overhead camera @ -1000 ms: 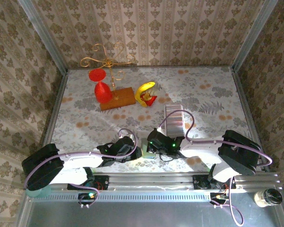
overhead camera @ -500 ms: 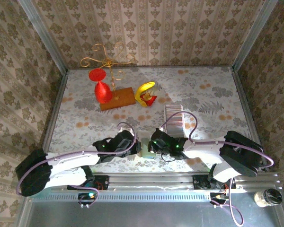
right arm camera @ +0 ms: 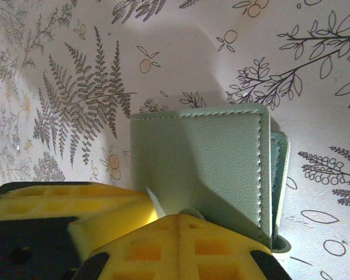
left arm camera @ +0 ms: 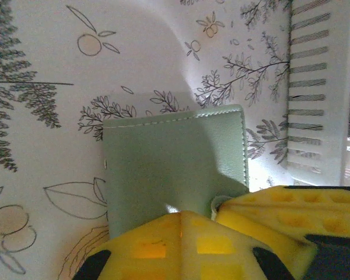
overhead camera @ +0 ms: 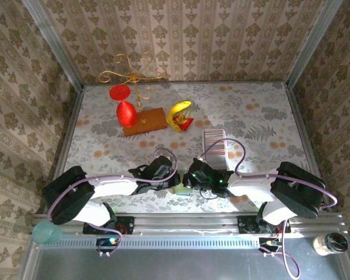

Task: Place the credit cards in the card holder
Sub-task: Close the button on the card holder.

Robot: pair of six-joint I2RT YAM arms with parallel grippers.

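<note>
Card holder [overhead camera: 184,188] lies on the desk [overhead camera: 262,116], pinned between the left fingers [overhead camera: 174,181] and right fingers [overhead camera: 193,178], which meet over it head-on. A white slatted rack sits beyond the right fingers, apart from the holder. Neither arm touches it.

Left wrist: left fingers are clenched on the card holder's near edge, and a sliver of green shows pinched where the yellow pads [left arm camera: 181,245] meet. The rest of the holder runs flat away from the fingers, folded closed. A ribbed pale strip far off to the right of the fingers is the side of the white rack.

Right wrist: right fingers are also clenched on the near edge, nipping what looks like the top flap. A second layer peeks out along the side to the right of the fingers, so the fold is slightly offset.

Risks, my read:
- Both pinches are shallow, right at the rim. Any pull to open could slip off smooth leather.
- If either pinch catches both layers, the holder won't open and just drags across the desk.
- Both arms are busy, so releasing one to fetch cards may let the holder snap closed.
- If the cards overlap, lifting one may take its neighbours along.
</note>
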